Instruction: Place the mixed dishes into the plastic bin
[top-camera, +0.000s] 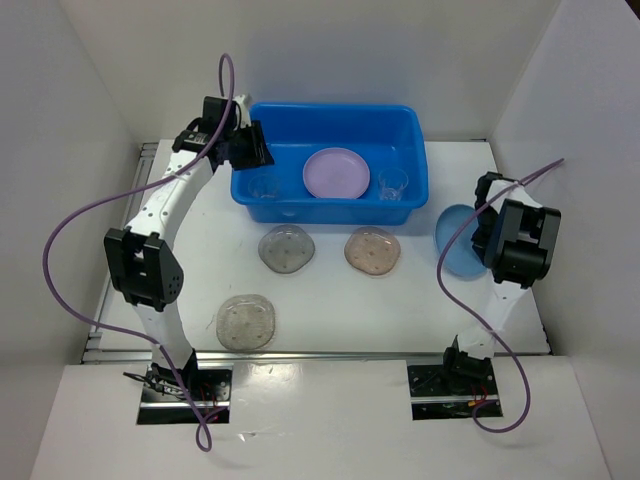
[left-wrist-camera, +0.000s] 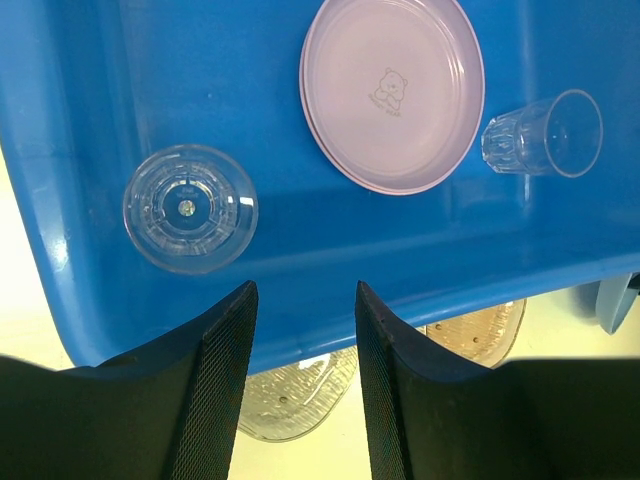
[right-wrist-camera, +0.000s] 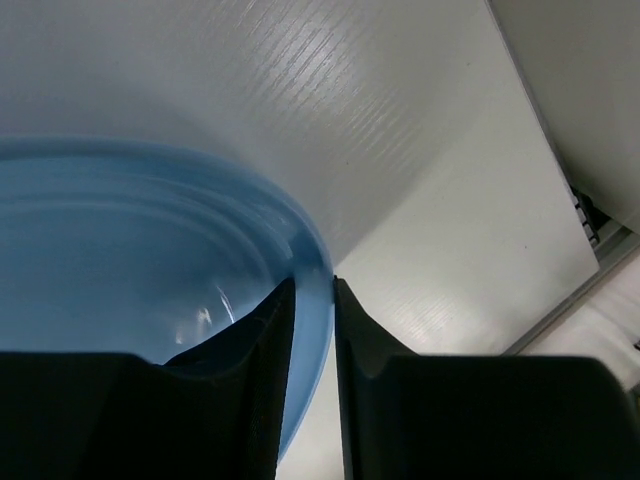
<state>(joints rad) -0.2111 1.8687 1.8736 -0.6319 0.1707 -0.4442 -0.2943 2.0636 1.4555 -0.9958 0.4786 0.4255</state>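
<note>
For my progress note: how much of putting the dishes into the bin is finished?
Done: a lavender round plate and two small clear cups sit in the bright blue plastic bin. In hand: the right gripper straddles the rim of a light blue round plate. Left: two greyish translucent plates and one tan translucent plate on the table.

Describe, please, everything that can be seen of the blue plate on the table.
The blue plate is round, light blue and glossy, plastic by its look, with faint rings inside a raised rim. It lies on the white table just right of the blue bin. The right hand straddles its rim, one finger inside, one outside; whether they press it cannot be told.
</note>
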